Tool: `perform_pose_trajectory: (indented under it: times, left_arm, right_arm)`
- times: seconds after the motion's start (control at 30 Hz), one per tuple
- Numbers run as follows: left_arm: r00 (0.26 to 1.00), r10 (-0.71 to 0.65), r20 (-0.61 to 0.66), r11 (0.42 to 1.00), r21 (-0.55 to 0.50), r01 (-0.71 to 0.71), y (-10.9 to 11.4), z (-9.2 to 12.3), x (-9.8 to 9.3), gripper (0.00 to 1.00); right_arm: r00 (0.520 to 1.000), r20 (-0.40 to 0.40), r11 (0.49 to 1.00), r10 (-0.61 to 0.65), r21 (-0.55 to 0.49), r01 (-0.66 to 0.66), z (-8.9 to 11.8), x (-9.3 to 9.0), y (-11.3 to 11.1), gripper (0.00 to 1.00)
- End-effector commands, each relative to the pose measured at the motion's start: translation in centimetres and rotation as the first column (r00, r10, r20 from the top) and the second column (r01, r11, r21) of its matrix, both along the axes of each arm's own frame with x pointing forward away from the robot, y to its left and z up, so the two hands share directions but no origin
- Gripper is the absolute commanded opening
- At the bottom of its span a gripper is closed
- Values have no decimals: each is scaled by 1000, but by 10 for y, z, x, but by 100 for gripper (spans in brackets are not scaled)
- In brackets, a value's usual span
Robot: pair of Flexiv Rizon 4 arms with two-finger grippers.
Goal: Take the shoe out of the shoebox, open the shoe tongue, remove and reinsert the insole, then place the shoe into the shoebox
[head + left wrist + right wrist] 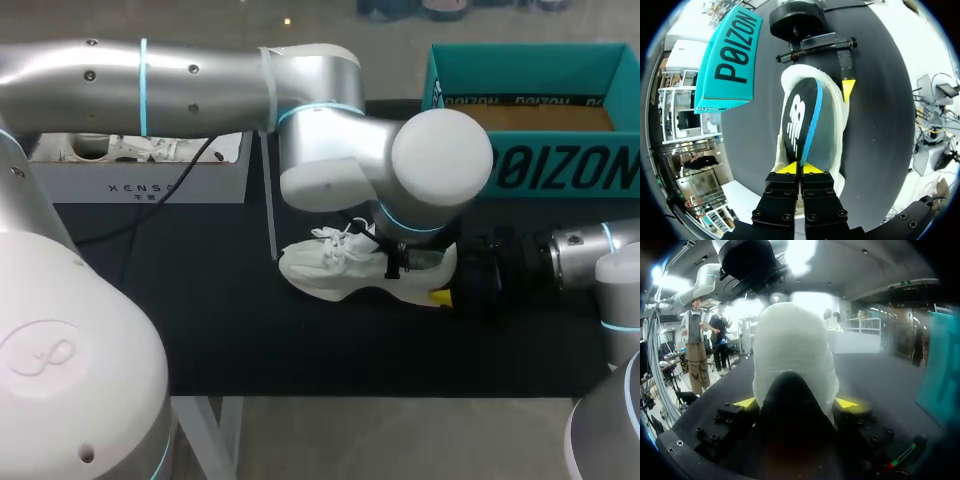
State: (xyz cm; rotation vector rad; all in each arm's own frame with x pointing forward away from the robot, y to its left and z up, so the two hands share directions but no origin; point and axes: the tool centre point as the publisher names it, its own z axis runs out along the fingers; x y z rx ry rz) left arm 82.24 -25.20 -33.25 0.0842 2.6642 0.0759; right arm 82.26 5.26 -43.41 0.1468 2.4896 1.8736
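my left pincer (801, 168) pinches insole (800, 120) edge inside shoe (325, 270) | my right pincer (796, 402) clamps shoe heel | tip: I pull slowly, heel firm, insole unbent

head: evenly bright | left wrist: bright, even | right wrist: dim, glare overhead, shoe (792, 355) near end shadowed

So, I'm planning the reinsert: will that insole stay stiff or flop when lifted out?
Probably floppy: the insole looks thin and curves inside the white sneaker. Likely light, since the left end effector pinches just its tip.
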Motion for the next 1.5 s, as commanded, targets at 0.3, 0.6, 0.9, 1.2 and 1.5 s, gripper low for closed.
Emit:
perform_pose_trajectory:
  times: [0.3, 0.6, 0.9, 1.2, 1.5]
  left_arm:
    - [999, 16, 28, 999, -53, -14, 11, 24, -9, 0]
    - [999, 3, 33, 998, -60, -1, -4, 24, -13, 0]
    - [999, -41, 17, 998, -49, 42, -30, 13, -19, 0]
    - [997, -67, 29, 994, -89, 69, -54, 20, -24, 0]
    - [997, -73, 28, 991, -113, 76, -58, 18, -26, 0]
  right_arm:
    - [1000, -1, 1000, -2, -1, 2, -4, 0, 2, 0]
    - [1000, -1, 1000, -2, -1, 2, -4, 0, 2, 0]
    - [1000, -1, 1000, -2, -1, 2, -4, 0, 2, 0]
    - [1000, -1, 1000, -2, -1, 2, -4, 0, 2, 0]
    - [1000, -1, 1000, -2, -1, 2, -4, 0, 2, 0]
